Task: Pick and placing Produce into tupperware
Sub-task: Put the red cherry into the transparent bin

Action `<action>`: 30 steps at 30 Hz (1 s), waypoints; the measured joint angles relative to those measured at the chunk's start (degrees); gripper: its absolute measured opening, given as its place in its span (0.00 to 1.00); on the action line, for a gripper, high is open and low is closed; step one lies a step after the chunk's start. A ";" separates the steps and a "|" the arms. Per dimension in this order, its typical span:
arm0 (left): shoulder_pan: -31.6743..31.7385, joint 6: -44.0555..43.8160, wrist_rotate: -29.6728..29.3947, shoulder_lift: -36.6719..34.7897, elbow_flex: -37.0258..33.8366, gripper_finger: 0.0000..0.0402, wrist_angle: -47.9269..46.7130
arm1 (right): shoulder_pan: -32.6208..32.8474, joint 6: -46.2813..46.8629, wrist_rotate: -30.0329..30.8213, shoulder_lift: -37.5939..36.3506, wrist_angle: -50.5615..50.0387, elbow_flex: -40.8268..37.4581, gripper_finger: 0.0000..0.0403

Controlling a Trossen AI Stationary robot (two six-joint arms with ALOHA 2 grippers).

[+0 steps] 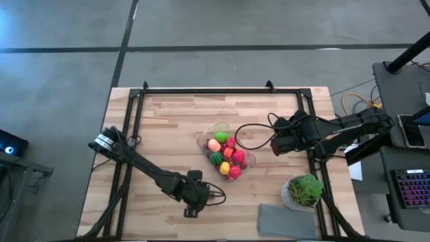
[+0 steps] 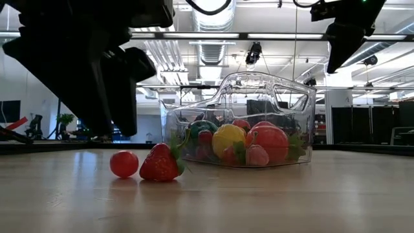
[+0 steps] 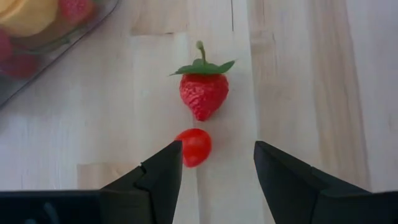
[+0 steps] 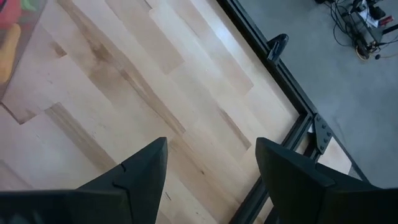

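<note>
Produce fills my tupperware (image 1: 244,163) mid-table, while a strawberry (image 3: 203,93) and cherry tomato (image 3: 194,147) lie on bare boards before my left gripper (image 3: 217,168), partly open and empty.

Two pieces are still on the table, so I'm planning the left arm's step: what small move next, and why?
Probably ease the open left pincer forward around the small red tomato: it lies nearest, just ahead of the fingers, with the strawberry beyond, both outside the tupperware.
</note>
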 joint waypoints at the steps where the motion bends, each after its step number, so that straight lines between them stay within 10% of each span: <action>1: 0.05 0.47 -0.03 0.00 -0.08 0.46 0.03 | 0.00 0.04 -0.09 0.00 0.02 0.00 0.59; 30: 3.03 1.34 3.34 2.27 -1.69 0.46 3.19 | 0.00 -0.12 -0.57 0.00 0.72 -0.05 0.59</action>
